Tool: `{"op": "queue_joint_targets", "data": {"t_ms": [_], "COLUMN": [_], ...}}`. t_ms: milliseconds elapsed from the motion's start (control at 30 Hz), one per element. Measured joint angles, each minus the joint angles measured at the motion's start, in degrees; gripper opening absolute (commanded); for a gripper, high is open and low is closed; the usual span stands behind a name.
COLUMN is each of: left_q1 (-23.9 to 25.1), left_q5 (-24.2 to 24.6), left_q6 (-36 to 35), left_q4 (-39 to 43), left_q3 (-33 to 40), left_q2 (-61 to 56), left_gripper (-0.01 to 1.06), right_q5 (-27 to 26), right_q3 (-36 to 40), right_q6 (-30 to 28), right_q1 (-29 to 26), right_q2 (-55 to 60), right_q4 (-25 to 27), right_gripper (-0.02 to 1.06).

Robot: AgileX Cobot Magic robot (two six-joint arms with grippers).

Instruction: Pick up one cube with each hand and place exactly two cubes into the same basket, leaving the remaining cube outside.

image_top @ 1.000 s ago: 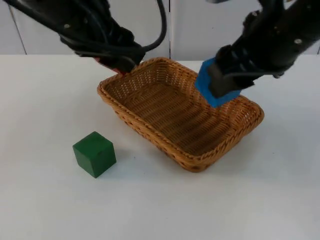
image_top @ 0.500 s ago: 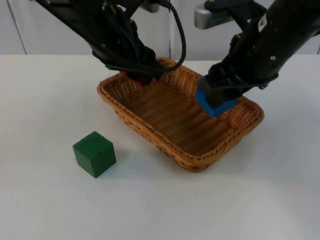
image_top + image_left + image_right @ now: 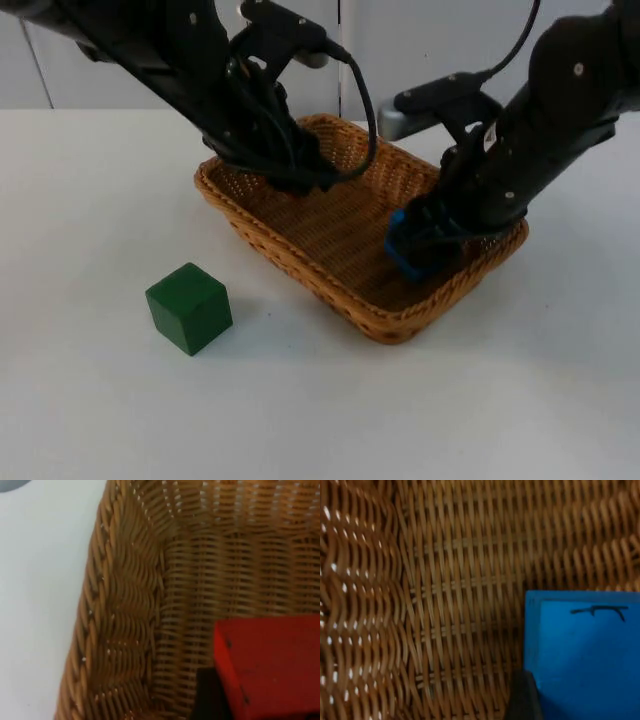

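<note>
Two cubes between jaws, inside basket [image 3: 300, 262].

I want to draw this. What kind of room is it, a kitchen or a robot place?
Probably a robot test room, not a kitchen. A bare white table meets a grey wall, and it holds a wicker basket and a green cube. The two grippers hold a red cube and a blue cube.

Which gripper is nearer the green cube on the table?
Left. The left gripper, holding the red cube, is inside the wicker basket at its far-left end; the right gripper with the blue cube is farther from the green cube.
</note>
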Motion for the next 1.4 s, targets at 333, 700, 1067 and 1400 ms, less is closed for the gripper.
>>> {"op": "queue_joint_targets", "data": {"t_ms": [333,700,1067,1400], "left_q1": [0.0,0.0,0.0,0.0], "left_q5": [-0.57,-0.77,-0.89,0.08], "left_q6": [0.44,1.49,1.53,1.53], "left_q4": [0.0,0.0,0.0,0.0], "left_q3": [-0.1,-0.1,-0.1,-0.1], "left_q2": [2.85,3.33,3.33,0.81], "left_gripper": [0.0,0.12,0.81,0.89], "right_q5": [-0.6,-0.72,-0.93,-0.81], "right_q3": [0.0,0.0,0.0,-0.1], "right_q6": [-0.14,-0.14,-0.14,-0.14], "right_q1": [0.0,0.0,0.0,0.0], "right_q2": [0.62,0.62,0.62,-2.55], "right_q4": [0.0,0.0,0.0,0.0], "right_gripper": [0.0,0.24,0.64,0.73]}}
